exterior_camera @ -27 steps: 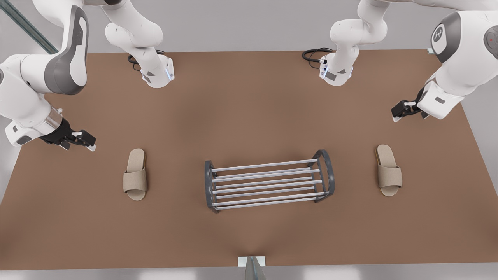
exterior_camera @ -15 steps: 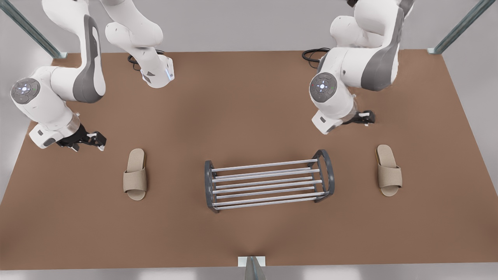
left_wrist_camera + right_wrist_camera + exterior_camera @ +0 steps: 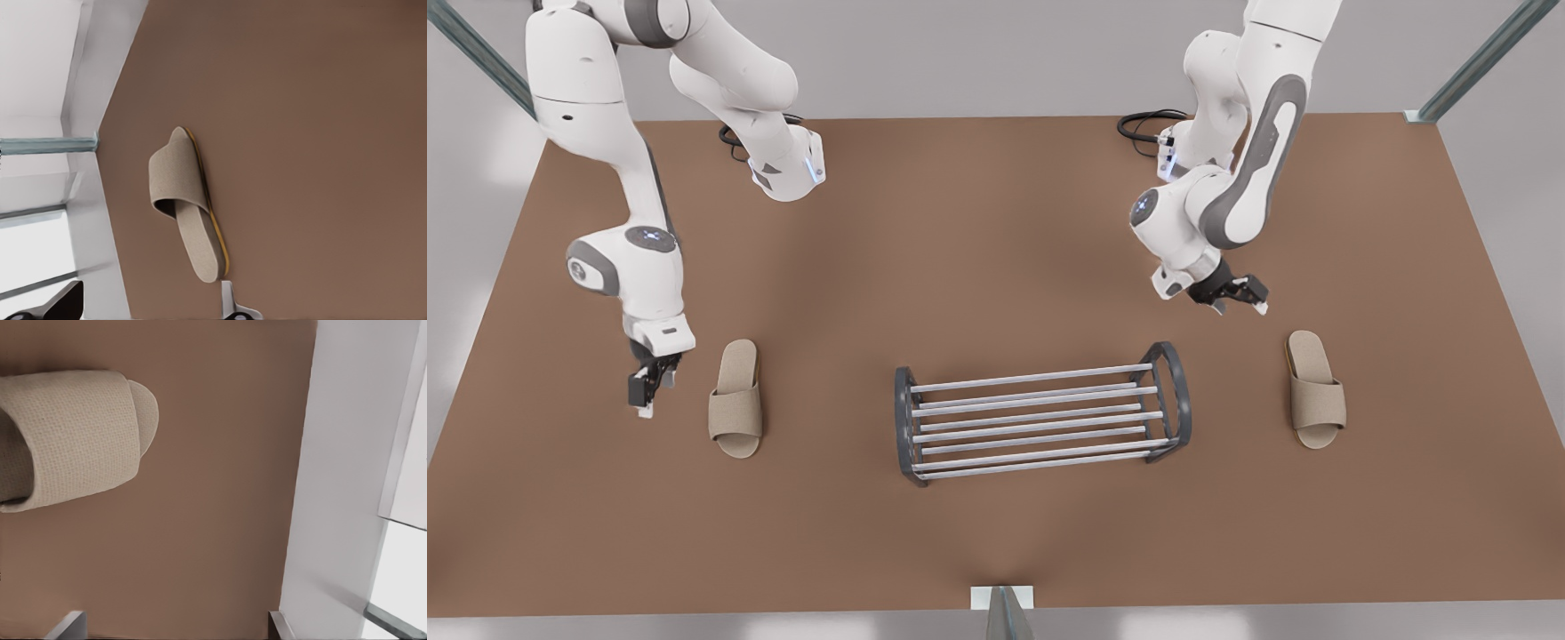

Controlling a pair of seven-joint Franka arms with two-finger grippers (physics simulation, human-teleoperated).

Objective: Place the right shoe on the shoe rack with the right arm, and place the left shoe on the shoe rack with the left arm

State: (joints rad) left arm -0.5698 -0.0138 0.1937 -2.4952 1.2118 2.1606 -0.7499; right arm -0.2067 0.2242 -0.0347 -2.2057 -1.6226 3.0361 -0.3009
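The shoe rack (image 3: 1039,420), silver bars between dark grey end frames, stands mid-table. The right shoe, a beige slipper (image 3: 736,400), lies flat on the front view's left, toe toward the camera. My right gripper (image 3: 643,396) hangs open just beside it, pointing down; its wrist view has the strap and toe (image 3: 73,433) close ahead of the gripper (image 3: 172,628). The left shoe (image 3: 1316,388) lies on the front view's right. My left gripper (image 3: 1243,300) hovers open behind its heel, apart from it; the whole slipper (image 3: 187,207) lies ahead of the gripper (image 3: 148,308).
The brown table (image 3: 996,249) ends close beyond each slipper. Metal posts (image 3: 1476,62) stand at the back corners. Black cables (image 3: 1145,124) coil by the arm bases. A white bracket (image 3: 1003,597) sits at the front edge.
The right gripper came toward the camera, turned downward and lowered beside the right shoe. The left gripper swung in from the front view's far right and dropped toward the left shoe's heel.
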